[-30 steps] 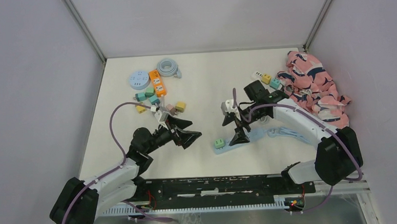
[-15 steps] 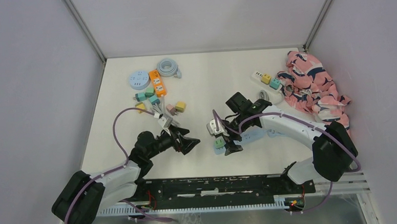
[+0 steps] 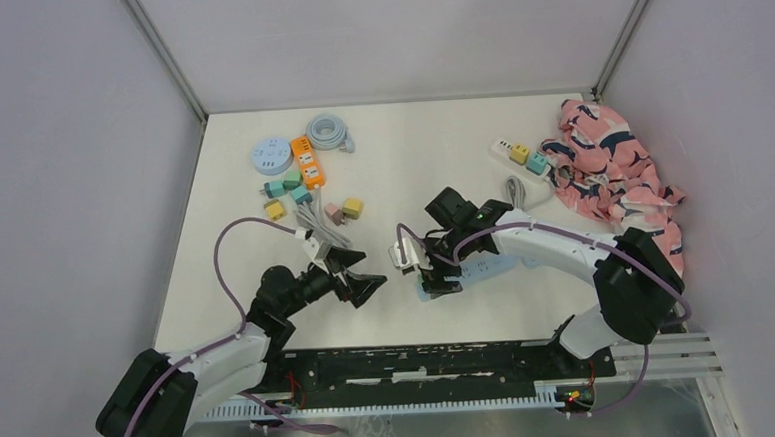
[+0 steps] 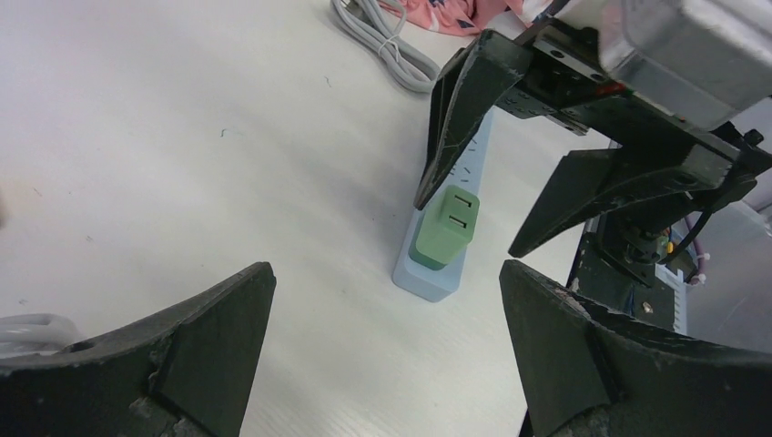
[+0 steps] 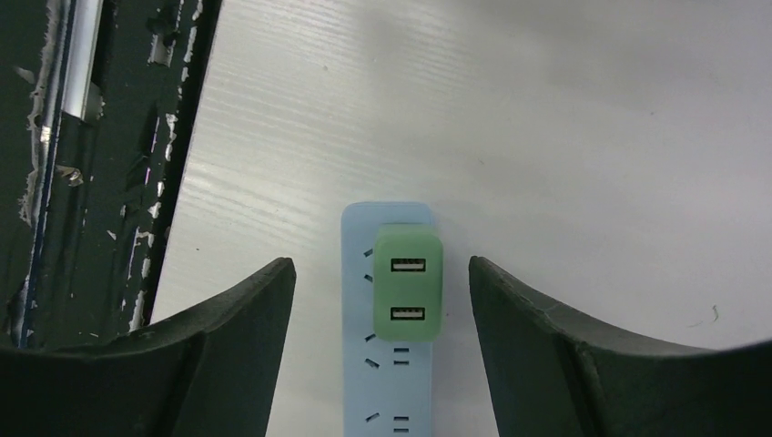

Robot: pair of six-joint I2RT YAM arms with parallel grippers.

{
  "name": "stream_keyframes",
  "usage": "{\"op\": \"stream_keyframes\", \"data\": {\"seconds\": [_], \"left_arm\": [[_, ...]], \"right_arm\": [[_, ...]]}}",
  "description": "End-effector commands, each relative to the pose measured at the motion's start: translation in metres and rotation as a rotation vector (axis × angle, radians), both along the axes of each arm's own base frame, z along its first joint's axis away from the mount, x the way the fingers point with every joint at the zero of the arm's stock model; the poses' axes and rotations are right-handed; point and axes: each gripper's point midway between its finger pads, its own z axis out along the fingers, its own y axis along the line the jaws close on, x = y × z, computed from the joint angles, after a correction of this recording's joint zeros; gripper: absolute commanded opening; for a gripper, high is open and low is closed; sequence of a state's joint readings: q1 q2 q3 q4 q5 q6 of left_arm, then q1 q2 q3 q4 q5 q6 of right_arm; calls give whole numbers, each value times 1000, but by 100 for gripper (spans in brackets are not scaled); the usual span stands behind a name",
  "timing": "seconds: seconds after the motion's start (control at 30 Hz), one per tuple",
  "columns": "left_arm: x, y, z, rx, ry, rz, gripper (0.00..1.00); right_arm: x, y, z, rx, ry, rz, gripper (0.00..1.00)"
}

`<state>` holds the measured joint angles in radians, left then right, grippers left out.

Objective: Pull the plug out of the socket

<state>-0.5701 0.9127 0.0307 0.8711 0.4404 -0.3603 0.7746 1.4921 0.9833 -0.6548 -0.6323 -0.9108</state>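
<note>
Green two-port USB plug [image 5: 408, 284] is seated at the end of the pale blue power strip [image 5: 387, 391], near the front of the white surface [image 3: 410, 157]. Right gripper [image 5: 379, 269]: jaws open, straddling the plug with a gap on each side. The gaps show only in the wrist views; the top view does not resolve them. Left gripper [image 4: 384, 273]: jaws wide open, holding nothing, facing the plug. Grey coiled cable [image 4: 387, 50] lies behind the strip. Pink patterned cloth [image 3: 621, 171] lies well apart.
</note>
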Motion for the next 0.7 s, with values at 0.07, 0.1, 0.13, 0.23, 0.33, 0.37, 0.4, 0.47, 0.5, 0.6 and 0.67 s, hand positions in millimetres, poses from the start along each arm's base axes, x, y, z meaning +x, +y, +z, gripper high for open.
{"op": "stream_keyframes", "data": {"seconds": [0.07, 0.1, 0.13, 0.23, 0.33, 0.37, 0.4, 0.47, 0.5, 0.6, 0.67], "left_arm": [[-3, -2, 17, -17, -138, -30, 100], [-4, -2, 17, -18, -141, -35, 99], [-4, -3, 17, -19, -142, -40, 99], [-7, -5, 17, -24, -152, -56, 98], [-13, -8, 17, -24, -176, -92, 96], [-14, -10, 17, -22, -188, -102, 96], [-17, -13, 17, -16, -202, -114, 95], [-20, -19, 15, 4, -229, -132, 96], [-21, -23, 13, 20, -242, -134, 96], [-21, -31, 7, 67, -280, -146, 96], [-21, -35, 2, 90, -298, -150, 97]], "right_arm": [[19, 3, -11, -61, -49, -75, 69], [19, 3, -13, -68, -51, -73, 65], [19, 3, -16, -76, -53, -69, 62], [20, 4, -20, -95, -62, -66, 50], [19, 7, -20, -97, -66, -63, 32], [19, 8, -18, -91, -62, -64, 24], [19, 9, -14, -87, -56, -68, 18], [17, 12, -6, -67, -42, -67, 10], [15, 13, -1, -53, -32, -61, 7], [9, 13, 14, 11, 12, -40, 0], [8, 10, 20, 51, 36, -37, 0]]}}
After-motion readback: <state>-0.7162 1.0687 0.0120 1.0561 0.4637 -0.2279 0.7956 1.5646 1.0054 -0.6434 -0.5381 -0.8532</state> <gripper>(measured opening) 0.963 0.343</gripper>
